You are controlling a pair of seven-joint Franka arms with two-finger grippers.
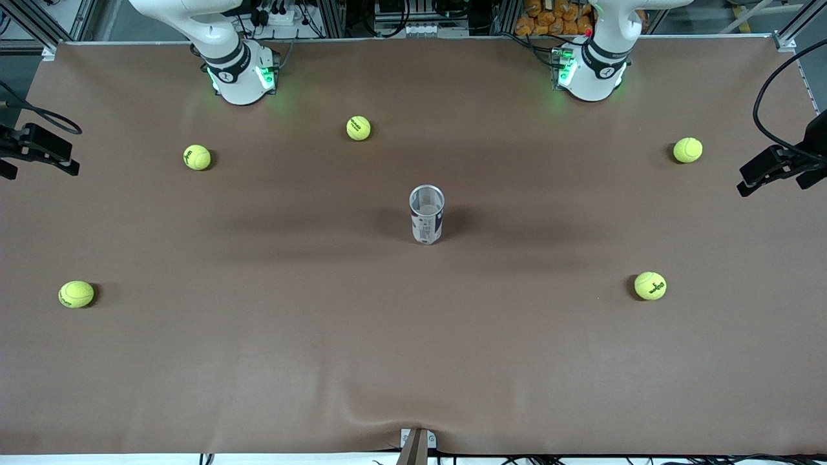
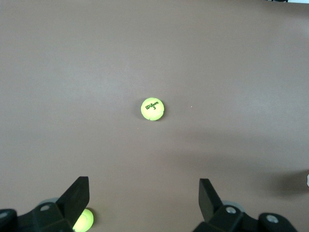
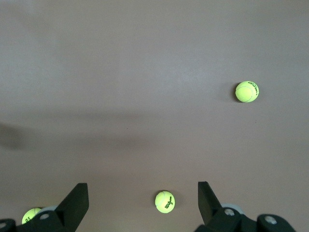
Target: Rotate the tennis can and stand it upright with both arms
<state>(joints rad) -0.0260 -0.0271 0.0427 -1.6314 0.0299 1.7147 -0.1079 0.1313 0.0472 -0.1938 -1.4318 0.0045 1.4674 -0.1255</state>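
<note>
Front view has the silvery-white cylindrical tennis can (image 1: 427, 215) with its dark blue band standing upright in the middle of the brown desk (image 1: 413, 361), open metal rim up. Five yellow-green tennis balls (image 1: 358, 128) sit scattered well apart around it. Both arms wait up high at their own ends of the desk. Left hand (image 2: 144, 200) hangs over bare desk above a Wilson ball (image 2: 152, 108), black fingers (image 2: 77, 195) spread wide, holding nothing. Right hand (image 3: 143, 203) is the same deal, wide open and empty, with a ball (image 3: 164, 201) below.
</note>
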